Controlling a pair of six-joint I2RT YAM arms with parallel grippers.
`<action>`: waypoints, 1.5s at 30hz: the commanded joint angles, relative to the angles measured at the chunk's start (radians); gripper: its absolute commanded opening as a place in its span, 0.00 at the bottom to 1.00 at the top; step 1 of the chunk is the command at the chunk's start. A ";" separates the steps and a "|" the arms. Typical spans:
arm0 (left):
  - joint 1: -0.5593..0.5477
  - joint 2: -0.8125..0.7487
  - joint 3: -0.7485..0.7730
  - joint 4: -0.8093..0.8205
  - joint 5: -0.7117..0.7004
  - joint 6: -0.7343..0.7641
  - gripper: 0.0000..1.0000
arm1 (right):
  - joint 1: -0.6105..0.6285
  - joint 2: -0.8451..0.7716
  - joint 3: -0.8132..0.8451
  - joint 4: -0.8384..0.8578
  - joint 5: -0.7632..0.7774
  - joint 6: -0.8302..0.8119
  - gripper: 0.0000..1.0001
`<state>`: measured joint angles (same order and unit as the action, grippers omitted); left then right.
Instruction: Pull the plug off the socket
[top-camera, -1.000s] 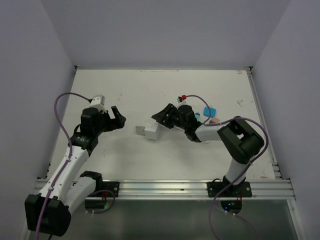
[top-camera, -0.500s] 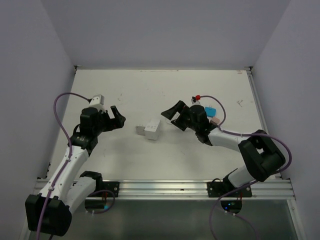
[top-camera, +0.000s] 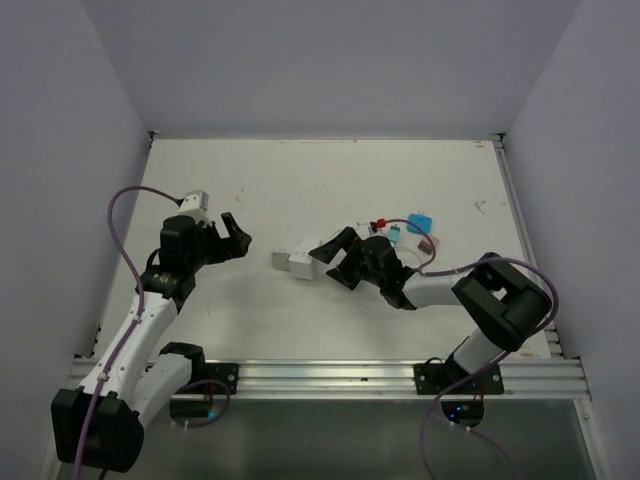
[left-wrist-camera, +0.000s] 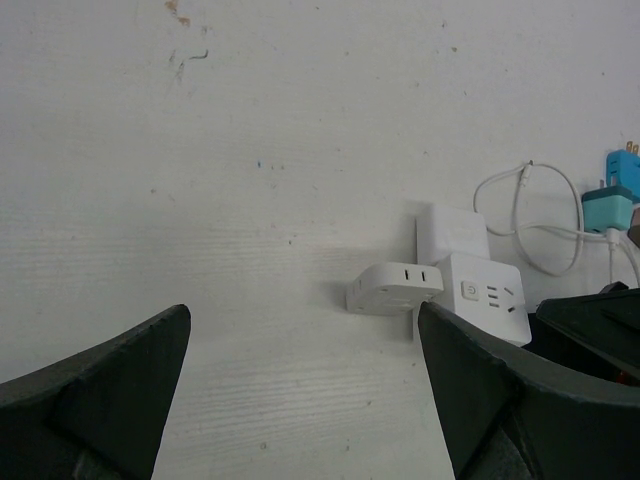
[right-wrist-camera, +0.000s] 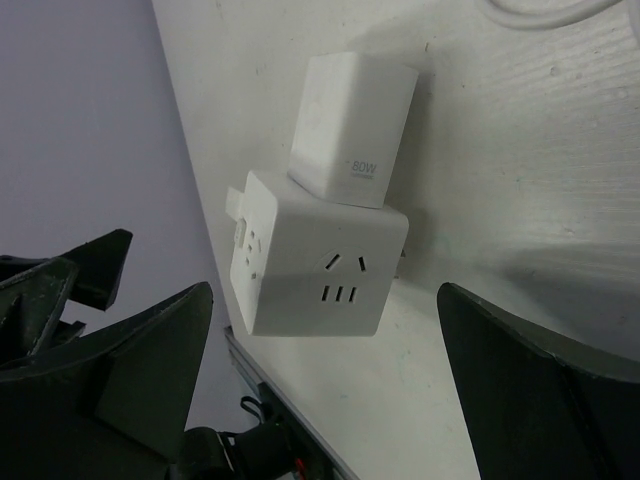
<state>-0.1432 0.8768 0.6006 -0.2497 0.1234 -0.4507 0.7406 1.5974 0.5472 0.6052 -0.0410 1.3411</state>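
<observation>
Approach: right pincer (top-camera: 330, 262) being brought back toward socket (top-camera: 303, 263) after brief retreat. Jaws being held wide apart, nothing grasped. Socket lying mid-desk (top-camera: 300, 180), 80W charger plug (right-wrist-camera: 350, 130) still seated in it. Left pincer (top-camera: 240, 234) being held released, well apart. Extraction not yet begun.

White-shelled, black-jointed left arm (top-camera: 135, 328) and right arm (top-camera: 430, 288) trail purple cables (top-camera: 112, 218) and end in black wedge-shaped fingers (left-wrist-camera: 100, 385).
</observation>
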 joint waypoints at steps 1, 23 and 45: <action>0.014 -0.012 -0.010 0.043 0.018 0.009 1.00 | 0.019 0.041 0.000 0.139 0.038 0.067 0.99; 0.021 -0.007 -0.015 0.043 0.027 0.009 0.99 | 0.051 0.180 0.043 0.281 0.059 0.102 0.89; 0.024 0.005 -0.030 0.096 0.155 0.032 0.99 | -0.046 0.173 -0.021 0.417 -0.091 0.092 0.00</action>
<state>-0.1307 0.8780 0.5854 -0.2333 0.1913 -0.4492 0.7391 1.8141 0.5285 0.9478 -0.0723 1.4490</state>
